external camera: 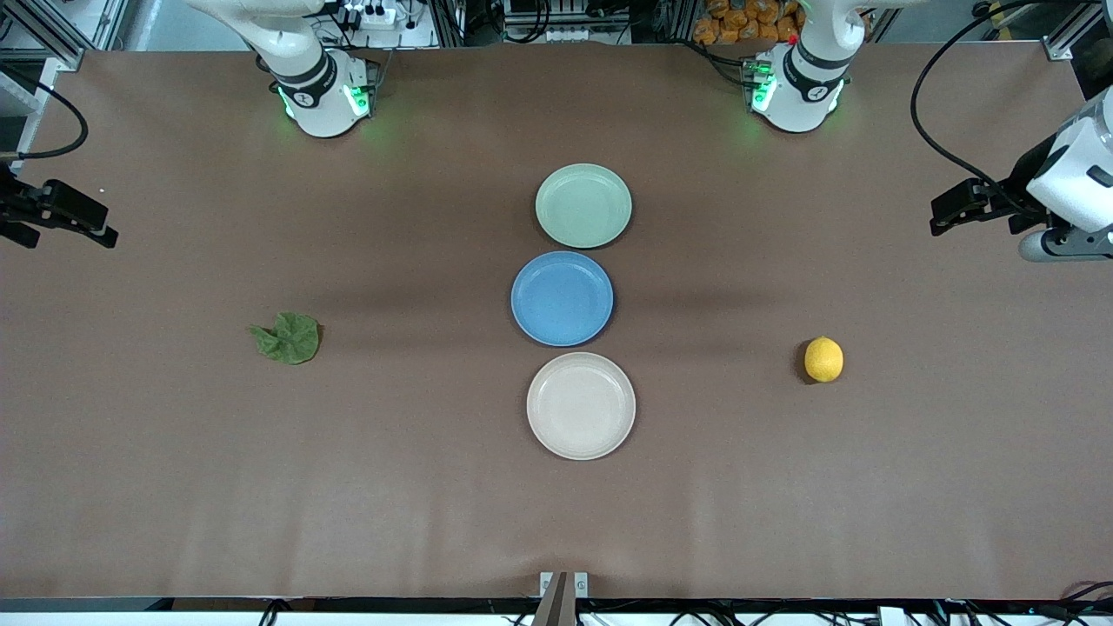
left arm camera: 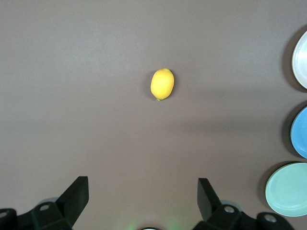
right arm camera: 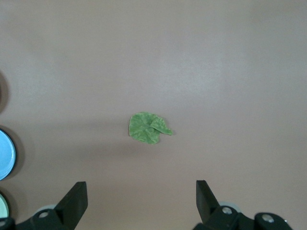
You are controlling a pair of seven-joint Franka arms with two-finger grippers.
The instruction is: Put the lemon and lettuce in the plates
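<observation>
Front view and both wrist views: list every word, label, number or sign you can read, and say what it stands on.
None can be read.
The plates, lemon, lettuce and table bear no text.
The marks on the arm bases are too small to read.

Nothing here can be read: no lettering, brand, number or sign shows on the table or on anything lying on it, and the small dark marks on the collars of the two arm bases are too small to make out
</observation>
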